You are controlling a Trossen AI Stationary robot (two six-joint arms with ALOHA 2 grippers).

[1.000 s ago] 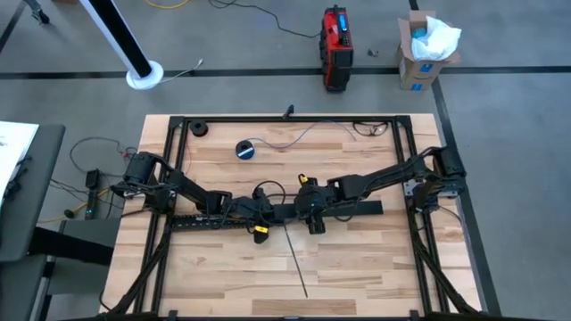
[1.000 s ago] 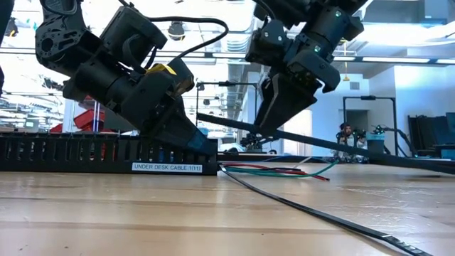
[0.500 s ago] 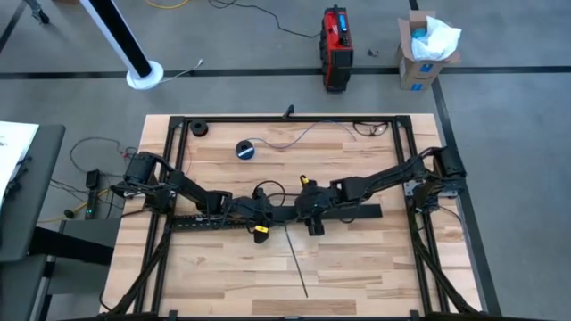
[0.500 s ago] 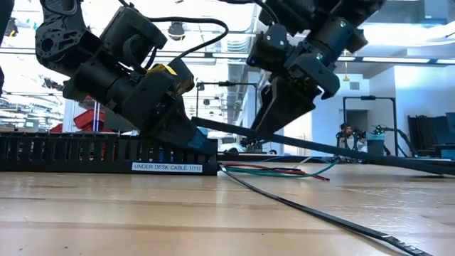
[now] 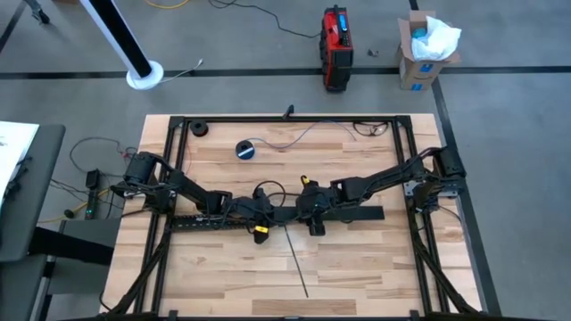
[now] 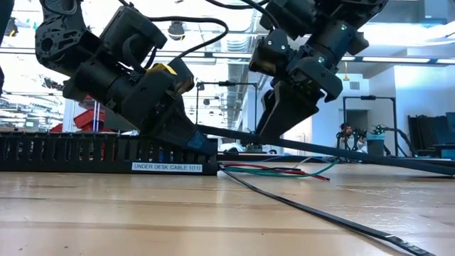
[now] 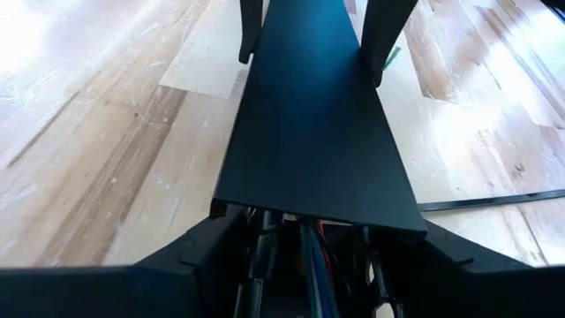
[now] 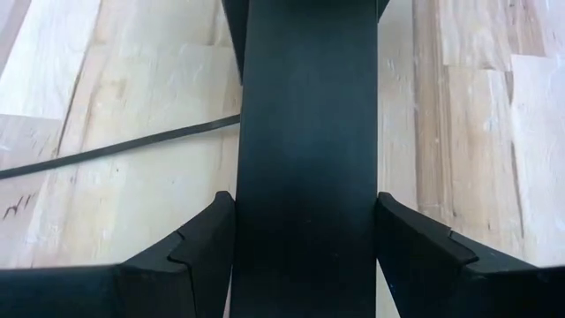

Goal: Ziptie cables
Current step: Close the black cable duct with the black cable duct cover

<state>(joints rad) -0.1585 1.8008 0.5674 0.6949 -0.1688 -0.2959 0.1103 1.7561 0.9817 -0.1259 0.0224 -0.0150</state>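
Right gripper clamps a long flat black plastic cover strip [image 5: 343, 212] midway, left gripper [image 7: 309, 231] holds the slotted tray's end, thin coloured cables [image 6: 274, 171] bunched beneath its fingers [image 7: 199, 252]. Pressing the strip squarely onto the black slotted tray [image 6: 92, 153] should avoid pinching wires.

Both arms meet mid-table over a long black strip [image 5: 335, 213], blue tape roll [image 5: 245, 149] lying behind.
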